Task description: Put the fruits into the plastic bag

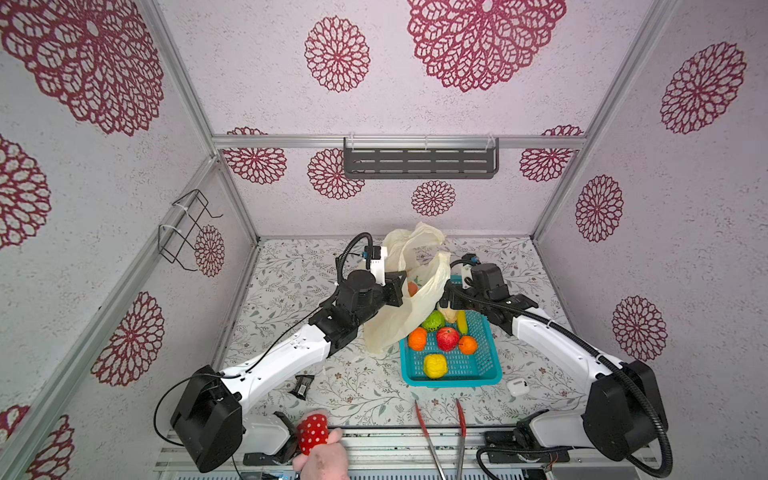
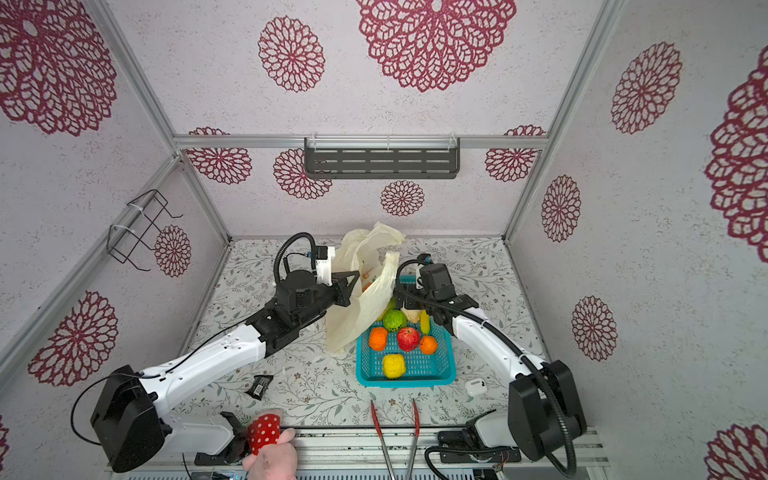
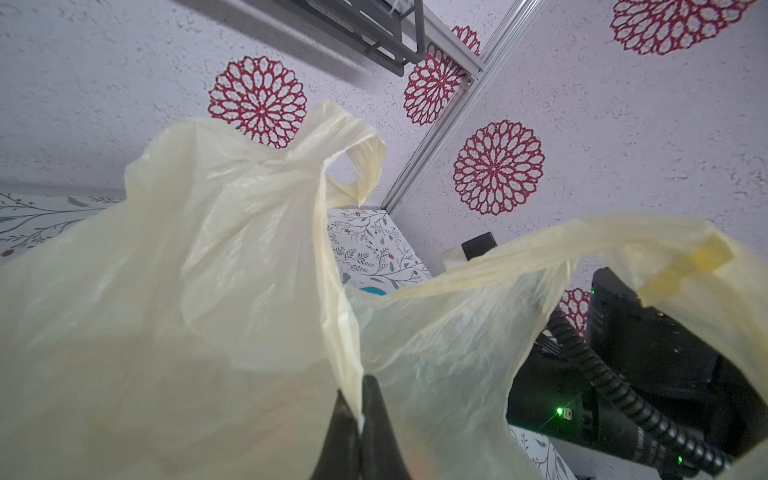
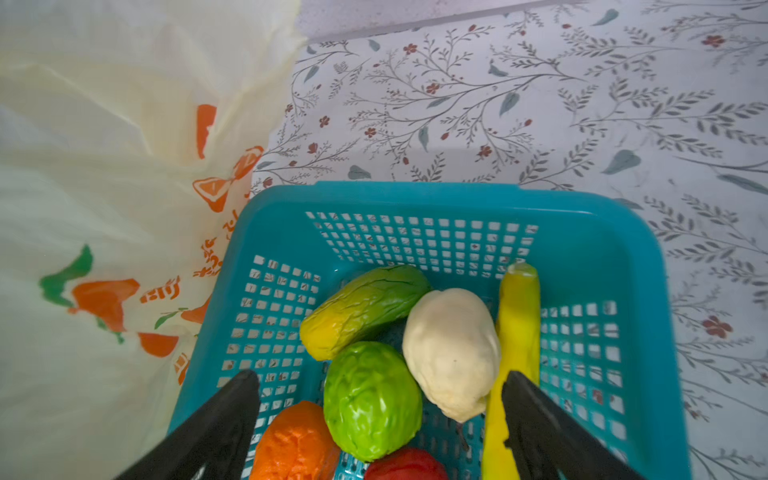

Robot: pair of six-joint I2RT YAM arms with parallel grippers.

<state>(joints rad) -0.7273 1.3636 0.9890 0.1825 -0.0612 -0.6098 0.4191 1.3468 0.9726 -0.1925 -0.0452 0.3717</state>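
The pale-yellow plastic bag (image 1: pixel 419 299) (image 3: pixel 208 291) stands lifted beside the teal basket (image 1: pixel 453 380). My left gripper (image 3: pixel 359 395) is shut on the bag's rim and holds it up. The fruits lie in the basket: green bumpy ball (image 4: pixel 372 401), beige knobbly piece (image 4: pixel 451 353), banana (image 4: pixel 517 332), a yellow-green fruit (image 4: pixel 365 307), apple (image 1: pixel 447 338), two oranges (image 1: pixel 417 338) (image 1: pixel 468 345) and lemon (image 1: pixel 435 365). My right gripper (image 4: pixel 380 380) hangs open just above the green ball and the beige piece, holding nothing. In both top views the bag partly hides its fingers.
A red white-dotted plush toy (image 1: pixel 312 432) sits at the front edge. Red-handled tongs (image 1: pixel 440 436), a white earbud case (image 1: pixel 517 386) and a black packet (image 1: pixel 303 385) lie on the floral table. A grey shelf (image 1: pixel 419 160) hangs on the back wall.
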